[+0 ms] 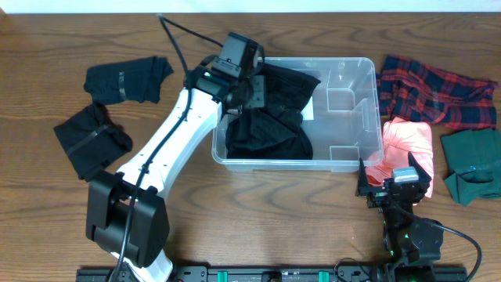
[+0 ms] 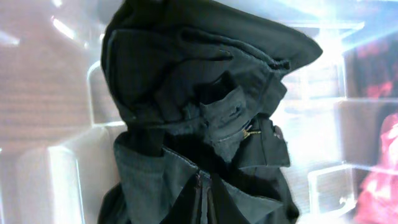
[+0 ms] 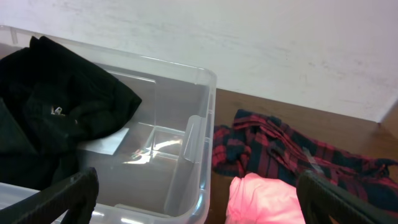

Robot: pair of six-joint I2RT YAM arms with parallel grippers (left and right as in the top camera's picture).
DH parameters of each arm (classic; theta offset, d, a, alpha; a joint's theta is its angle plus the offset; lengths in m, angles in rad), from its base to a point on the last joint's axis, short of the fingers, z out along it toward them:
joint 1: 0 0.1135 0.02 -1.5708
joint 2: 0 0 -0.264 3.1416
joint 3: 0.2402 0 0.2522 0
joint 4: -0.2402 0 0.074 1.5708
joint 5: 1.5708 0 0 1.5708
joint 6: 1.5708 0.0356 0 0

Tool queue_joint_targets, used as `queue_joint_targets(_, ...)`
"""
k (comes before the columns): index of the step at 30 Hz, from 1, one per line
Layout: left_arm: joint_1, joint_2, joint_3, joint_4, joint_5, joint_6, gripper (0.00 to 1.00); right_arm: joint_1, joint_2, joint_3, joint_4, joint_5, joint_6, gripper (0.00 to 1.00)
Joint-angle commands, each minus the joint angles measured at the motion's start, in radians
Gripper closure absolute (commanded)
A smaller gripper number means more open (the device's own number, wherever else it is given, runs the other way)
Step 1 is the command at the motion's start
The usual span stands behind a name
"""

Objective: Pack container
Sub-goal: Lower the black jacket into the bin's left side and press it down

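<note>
The clear container (image 1: 368, 110) stands in the middle of the table, and a black garment (image 1: 274, 117) fills its left half. My left gripper (image 1: 249, 92) hangs over that half. In the left wrist view it (image 2: 204, 202) is shut, with folds of the black garment (image 2: 186, 81) below its fingertips. The container's wall (image 2: 68, 180) shows behind. My right gripper (image 1: 395, 182) sits off the container's front right corner, beside a pink garment (image 1: 407, 145). It (image 3: 198, 177) is open and holds nothing. Past it are the container's corner (image 3: 205, 118) and the pink garment (image 3: 264, 199).
A red plaid garment (image 1: 434, 90) lies right of the container, with a dark green one (image 1: 473, 164) at the right edge. Two black garments (image 1: 125, 78) (image 1: 90, 137) lie on the wood at the left. A white label (image 3: 102, 143) shows on the container's bottom.
</note>
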Motion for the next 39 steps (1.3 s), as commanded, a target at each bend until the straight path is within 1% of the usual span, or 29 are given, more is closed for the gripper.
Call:
queue_joint_targets(1, -0.033, -0.026, 0.023, 0.003, -0.141, 0.127, 0.94, -0.009, -0.004, -0.002, -0.004, -0.001, -0.008, 0.01)
queue_joint_targets(3, -0.056, -0.026, 0.023, 0.004, -0.238, 0.136, 0.94, -0.009, -0.004, -0.002, -0.004, -0.001, -0.008, 0.01)
queue_joint_targets(5, -0.069, -0.023, 0.023, 0.008, -0.27, 0.135, 0.94, -0.009, -0.004, -0.002, -0.004, -0.001, -0.008, 0.01)
queue_joint_targets(13, -0.074, 0.044, 0.023, 0.014, -0.27, 0.135, 0.94, -0.009, -0.004, -0.002, -0.004, 0.0, -0.008, 0.01)
queue_joint_targets(18, -0.073, 0.145, 0.023, 0.026, -0.314, 0.135, 0.94, -0.009, -0.004, -0.002, -0.004, -0.001, -0.008, 0.01)
queue_joint_targets(23, -0.071, 0.268, 0.023, 0.03, -0.323, 0.135, 0.94, -0.009, -0.004, -0.002, -0.004, 0.0, -0.008, 0.01)
queue_joint_targets(28, -0.055, 0.354, 0.023, 0.021, -0.349, 0.135, 0.94, -0.009, -0.004, -0.002, -0.004, -0.001, -0.008, 0.01)
queue_joint_targets(33, -0.051, 0.344, 0.023, 0.011, -0.349, 0.135, 0.94, -0.009, -0.004, -0.002, -0.004, 0.0, -0.008, 0.01)
queue_joint_targets(39, -0.051, 0.241, 0.023, 0.01, -0.349, 0.135, 0.94, -0.009, -0.004, -0.002, -0.004, -0.001, -0.008, 0.01)
